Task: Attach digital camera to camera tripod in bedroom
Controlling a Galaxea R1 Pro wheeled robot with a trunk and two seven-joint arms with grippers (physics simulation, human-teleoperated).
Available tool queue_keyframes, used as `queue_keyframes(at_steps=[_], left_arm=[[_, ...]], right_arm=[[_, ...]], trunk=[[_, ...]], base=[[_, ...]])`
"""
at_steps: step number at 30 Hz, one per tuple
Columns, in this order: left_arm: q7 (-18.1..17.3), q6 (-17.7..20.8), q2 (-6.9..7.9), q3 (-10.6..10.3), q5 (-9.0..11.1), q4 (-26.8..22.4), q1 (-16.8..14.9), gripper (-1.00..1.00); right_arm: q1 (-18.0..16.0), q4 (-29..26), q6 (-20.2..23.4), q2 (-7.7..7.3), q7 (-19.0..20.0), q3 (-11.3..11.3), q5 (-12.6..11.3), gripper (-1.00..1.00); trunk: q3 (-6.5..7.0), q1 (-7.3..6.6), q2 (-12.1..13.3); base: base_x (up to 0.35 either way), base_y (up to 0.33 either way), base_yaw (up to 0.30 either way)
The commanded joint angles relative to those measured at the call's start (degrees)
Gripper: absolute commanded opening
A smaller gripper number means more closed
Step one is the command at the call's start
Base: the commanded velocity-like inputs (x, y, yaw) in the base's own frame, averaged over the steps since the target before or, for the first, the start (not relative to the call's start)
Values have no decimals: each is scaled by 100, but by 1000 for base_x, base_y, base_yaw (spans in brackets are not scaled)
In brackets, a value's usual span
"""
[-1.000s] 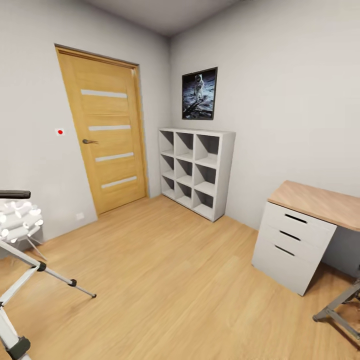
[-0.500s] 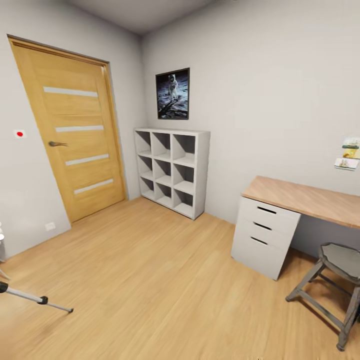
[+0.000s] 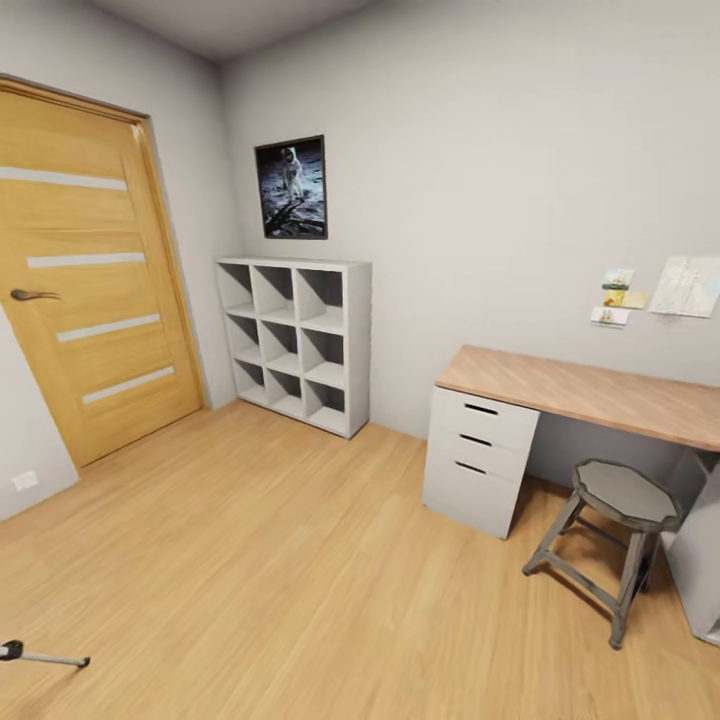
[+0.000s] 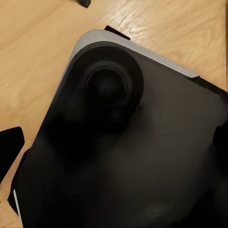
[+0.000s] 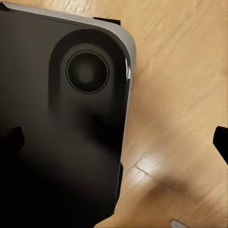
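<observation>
I am facing a corner of the bedroom, with pale grey walls and a light wood plank floor (image 3: 300, 560). Of the camera tripod, just the end of one silver leg with a black foot (image 3: 40, 657) lies at the lower left of the head view. The digital camera is out of view. In the left wrist view my left gripper (image 4: 114, 142) hangs over my own black base (image 4: 133, 156), its dark fingertips (image 4: 9, 147) wide apart and empty. My right gripper (image 5: 115, 141) is likewise open above the base (image 5: 61, 123) and floor.
A wooden door (image 3: 80, 270) is at the left and white cube shelving (image 3: 295, 340) stands in the corner under a framed astronaut picture (image 3: 291, 187). A wood-topped desk with white drawers (image 3: 480, 450) and a grey stool (image 3: 610, 530) stand at the right. Open floor lies between.
The whole head view has swung to the right: door and shelving slid left, the tripod nearly left the picture, and the desk and stool came in. That is the camera turning.
</observation>
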Motion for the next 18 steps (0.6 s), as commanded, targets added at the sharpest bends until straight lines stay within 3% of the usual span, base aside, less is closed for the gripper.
queue_keyframes(at_steps=[1, 18], left_arm=[[5, -15, -2, 46, -15, 2, -1, 100], [6, -15, 0, 57, -7, 7, -1, 100]], right_arm=[[-1, 1, -16, -2, -1, 23, 35, 100], [-1, 1, -25, 0, -1, 27, 38, 100]], trunk=[[-4, 0, -2], [-4, 0, -2]], base=[[0, 0, -299], [0, 0, -300]])
